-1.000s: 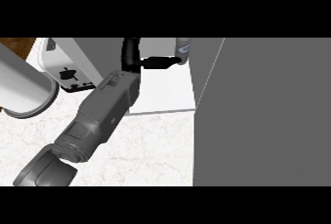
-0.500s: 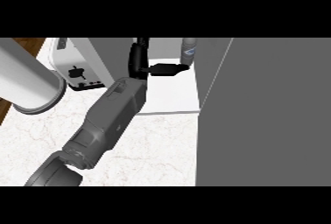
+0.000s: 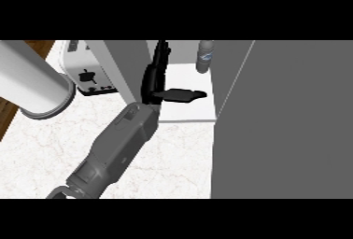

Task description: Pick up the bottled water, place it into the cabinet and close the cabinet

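The bottled water (image 3: pixel 205 58) stands upright at the back of the white cabinet shelf (image 3: pixel 190 110), its top cut off by the view. My left hand (image 3: pixel 153 82) is open at the shelf's left side. Its fingers point straight up along the inner face of the cabinet's grey left side wall, and the thumb (image 3: pixel 182 94) sticks out to the right over the shelf. The hand is apart from the bottle and holds nothing. My right hand does not show; a white cylindrical object stands on the counter at the upper left.
A white toaster (image 3: pixel 87 75) sits on the marbled counter (image 3: pixel 172 158) just left of the cabinet's left side wall. A broad grey cabinet panel (image 3: pixel 289 121) fills the right side. A strip of wooden floor shows at the far left.
The left hand has drawn back and down from the bottle, which stays on the shelf. The cabinet's grey side wall shows between the toaster and the hand.
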### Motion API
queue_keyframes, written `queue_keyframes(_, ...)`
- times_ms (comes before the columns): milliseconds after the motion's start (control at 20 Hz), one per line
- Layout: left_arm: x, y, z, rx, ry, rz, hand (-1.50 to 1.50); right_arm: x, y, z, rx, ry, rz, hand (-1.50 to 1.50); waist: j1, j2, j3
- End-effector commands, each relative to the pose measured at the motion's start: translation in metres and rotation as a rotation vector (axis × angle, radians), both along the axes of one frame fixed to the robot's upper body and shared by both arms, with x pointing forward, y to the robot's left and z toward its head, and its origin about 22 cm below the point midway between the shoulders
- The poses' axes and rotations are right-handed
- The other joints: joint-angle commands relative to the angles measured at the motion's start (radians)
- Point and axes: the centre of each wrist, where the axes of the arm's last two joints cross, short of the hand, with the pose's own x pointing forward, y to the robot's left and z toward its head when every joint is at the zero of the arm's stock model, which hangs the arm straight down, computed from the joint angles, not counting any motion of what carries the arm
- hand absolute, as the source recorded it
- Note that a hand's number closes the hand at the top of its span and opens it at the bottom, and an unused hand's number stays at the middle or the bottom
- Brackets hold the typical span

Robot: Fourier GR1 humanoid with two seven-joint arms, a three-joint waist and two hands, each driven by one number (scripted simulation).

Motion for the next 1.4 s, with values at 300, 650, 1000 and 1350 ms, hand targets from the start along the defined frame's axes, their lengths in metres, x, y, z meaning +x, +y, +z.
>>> queue_keyframes(300,-0.069,-0.006,-0.019,-0.153,-0.022,-0.192,-1.50,-0.009,0.001,0.028,-0.013,-0.022,-0.017,-1.50,0.020,-0.005,0.000)
queue_keyframes(650,-0.121,0.018,-0.017,-0.176,-0.029,-0.256,-1.50,-0.004,0.004,0.022,-0.088,-0.014,0.040,-1.50,0.024,-0.004,0.000)
queue_keyframes(1000,-0.157,0.046,-0.016,-0.190,0.041,-0.268,1.50,-0.002,-0.001,0.026,-0.222,0.037,0.309,1.50,0.027,-0.005,0.000)
queue_keyframes(1350,-0.176,0.098,-0.007,-0.178,0.006,-0.155,-1.50,-0.002,0.014,0.049,-0.262,-0.060,0.468,1.50,0.028,-0.005,-0.002)
